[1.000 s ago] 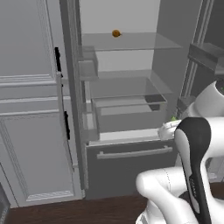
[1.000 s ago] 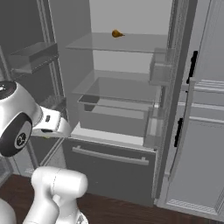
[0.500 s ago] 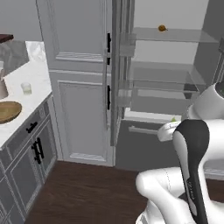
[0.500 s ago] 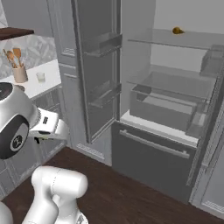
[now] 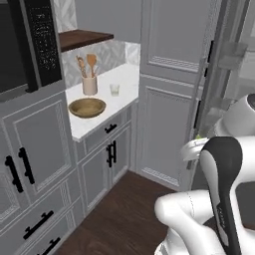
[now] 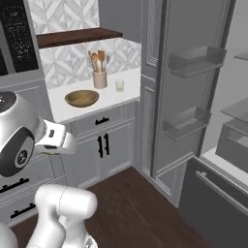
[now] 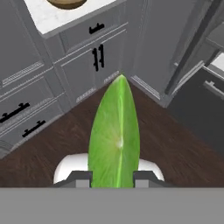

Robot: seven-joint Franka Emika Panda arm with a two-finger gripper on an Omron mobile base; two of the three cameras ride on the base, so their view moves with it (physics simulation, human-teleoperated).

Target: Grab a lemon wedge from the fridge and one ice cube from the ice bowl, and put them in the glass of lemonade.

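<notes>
- Whole scene had shifted versus half a second earlier: the base cameras swung left, so that was camera motion, not the things moving. The counter (image 5: 102,122) sat nearer mid-frame and the fridge (image 6: 213,121) slid to the right edge.
- The small orange ball on the top fridge shelf, seen earlier, had left both base views.
- Gripper (image 7: 114,177) was clamped on the lemon wedge (image 7: 115,140), finger tips on either side of it, same grip as before. Wedge looked green-yellow, pointed end away from the hand, over dark wood floor (image 7: 175,144).
- In left base view a tiny green-yellow bit of the lemon wedge (image 5: 198,136) peeked above the white hand; the jaws themselves were hidden behind the arm.
- In right base view the hand pointed right, below counter height; finger tips hard to make out.
- Ice bowl (image 5: 87,107) sat on the counter, tan wood, contents not discernible. Also seen at (image 6: 82,98); its rim was cut off at the top of the hand view.
- Glass of lemonade (image 5: 114,90) stood behind-right of the bowl, near the utensil crock (image 5: 89,84) with wooden spatulas, apart from both. Also at (image 6: 119,85).
- Fridge door stood open, door bins (image 6: 193,60) visible; interior cut off at the right edge.
- Dark appliance (image 5: 30,45) at upper left was cropped; no readable writing or labels anywhere.
</notes>
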